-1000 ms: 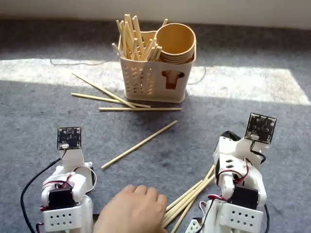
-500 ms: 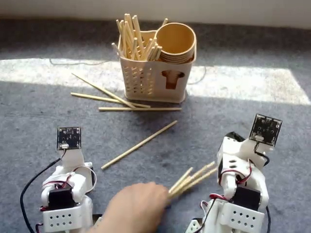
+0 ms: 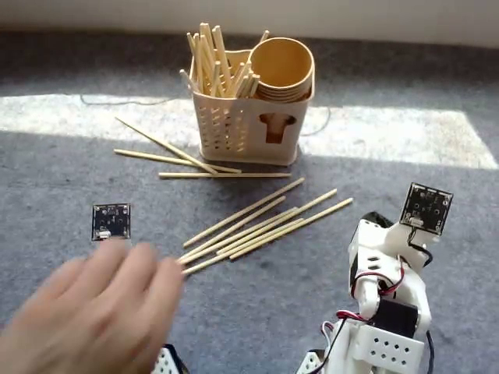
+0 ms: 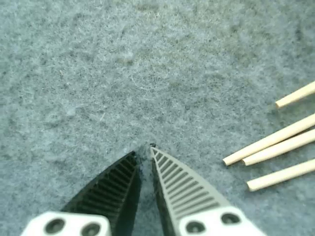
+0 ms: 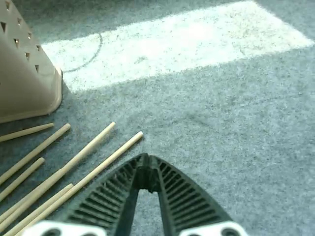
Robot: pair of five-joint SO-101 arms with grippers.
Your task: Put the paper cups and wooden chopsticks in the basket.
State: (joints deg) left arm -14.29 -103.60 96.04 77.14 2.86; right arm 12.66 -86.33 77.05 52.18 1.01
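Observation:
A cream basket (image 3: 234,132) stands at the back, holding several wooden chopsticks (image 3: 210,54) and stacked paper cups (image 3: 282,68). A fan of loose chopsticks (image 3: 261,226) lies mid-carpet, and three more chopsticks (image 3: 183,162) lie left of the basket. My left gripper (image 4: 149,149) is shut and empty, low over the carpet, with chopstick ends (image 4: 275,147) beside it. My right gripper (image 5: 146,169) is shut and empty, with chopsticks (image 5: 74,160) just ahead and the basket's corner (image 5: 24,73) farther off. The right arm (image 3: 387,284) sits folded at the front right.
A person's blurred hand (image 3: 93,312) covers the left arm at the front left, under its square camera board (image 3: 111,221). A thin cable (image 3: 117,100) lies on the sunlit strip behind the basket. Open grey carpet lies right of the basket.
The hand lifted the chopstick bundle from beside the right arm, left it fanned out mid-carpet, then swept left over the left arm. The right arm's board shifted slightly right early on.

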